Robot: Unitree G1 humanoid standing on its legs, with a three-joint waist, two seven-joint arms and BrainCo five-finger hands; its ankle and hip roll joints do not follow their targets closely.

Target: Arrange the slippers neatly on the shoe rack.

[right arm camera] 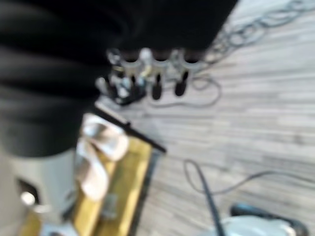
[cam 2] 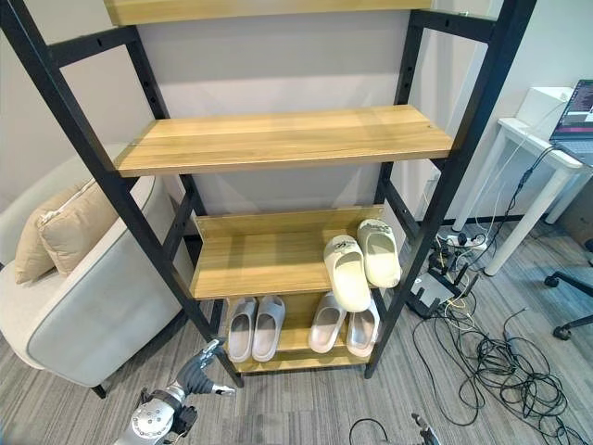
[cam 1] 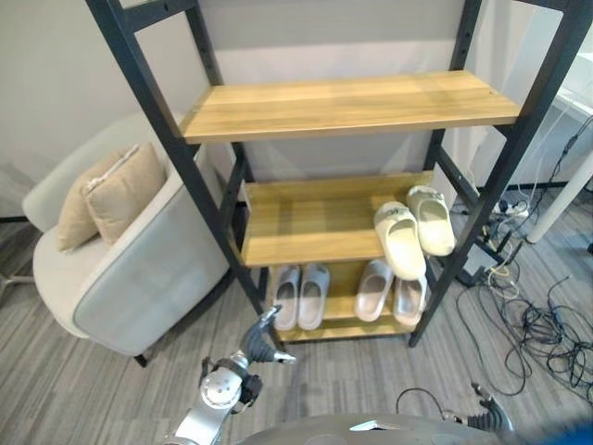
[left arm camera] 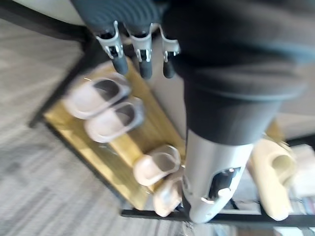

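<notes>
Wooden shoe rack (cam 1: 324,227) carries a cream pair (cam 1: 412,232) on its middle shelf, one slipper overhanging the front edge toward 6 o'clock. Grey slippers (cam 2: 255,326) and a pink pair (cam 2: 343,324) sit below. In the left wrist view the left hand (left arm camera: 140,46) hangs relaxed, empty. The right hand (right arm camera: 157,73) is likewise loose. Best push the overhanging slipper back squarely.

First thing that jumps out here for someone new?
The shoe rack with wooden shelves: a cream pair of slippers sits on the middle shelf's right end, one slipper jutting past the front edge. Grey and pinkish pairs lie on the bottom shelf. An armchair with cushions stands left of the rack.
</notes>
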